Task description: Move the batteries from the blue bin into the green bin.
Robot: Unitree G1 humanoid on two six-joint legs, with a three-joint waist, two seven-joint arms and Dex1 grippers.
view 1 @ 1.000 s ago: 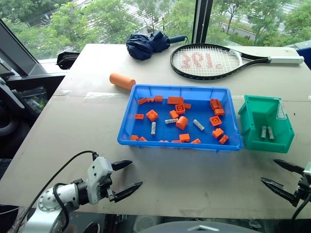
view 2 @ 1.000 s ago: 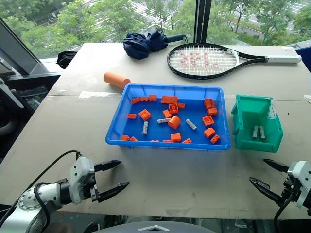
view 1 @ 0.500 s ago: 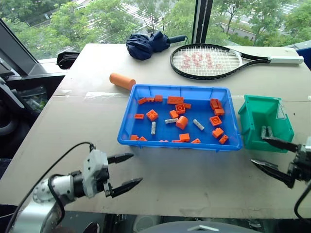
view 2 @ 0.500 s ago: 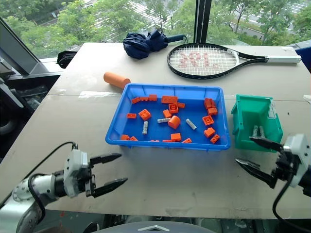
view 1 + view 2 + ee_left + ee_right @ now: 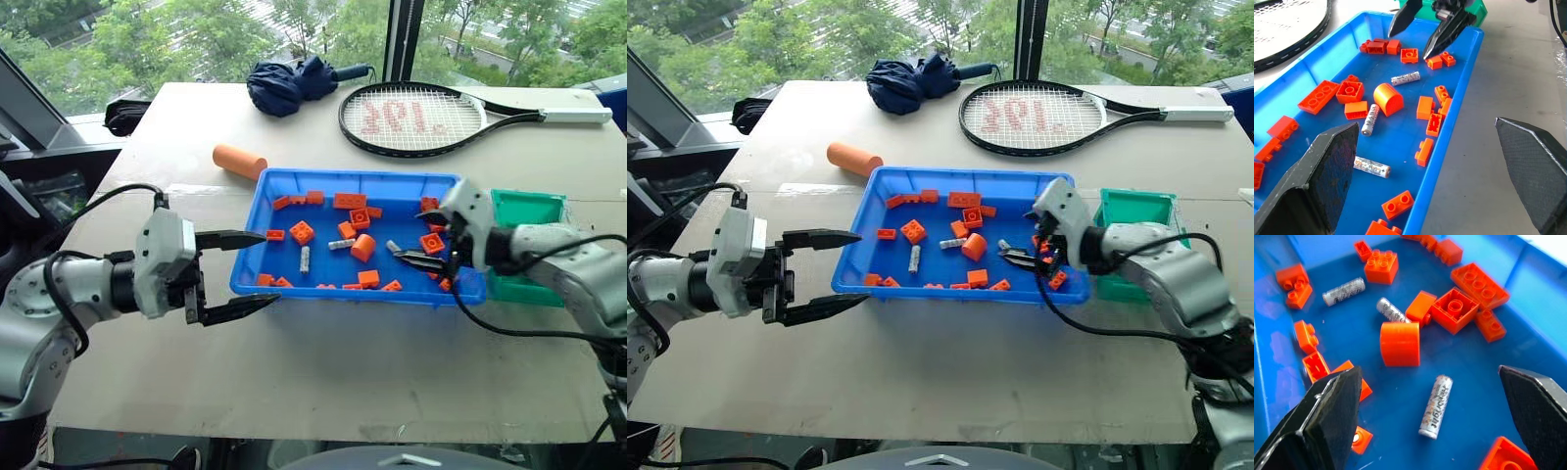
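Three batteries lie loose among the orange bricks (image 5: 303, 232) in the blue bin (image 5: 294, 186) at the middle of the frame: one near its right side (image 5: 394, 248), close under the right hand (image 5: 428, 238); one near the centre (image 5: 342, 244), beside the rounded orange block (image 5: 364, 247); and one toward the lower left of the bin (image 5: 305, 258). The right hand hangs over the bin's right end with its fingers spread wide and nothing between them; its wrist view puts the nearest battery (image 5: 1436, 406) lying free on bare blue floor between the two tips. That looks like the one to take first, since no brick touches it. To do this step well, the hand should come down with a finger on each long side of the battery, not its ends, and close only once the tips are low against the floor, so it does not roll away. The orange block (image 5: 1399, 343) nearby should be left alone. The left hand (image 5: 231, 278) hovers at the bin's left edge, also wide open and empty. The green bin (image 5: 529, 208) sits just right of the blue one, partly behind the right arm, so the carry is probably short.
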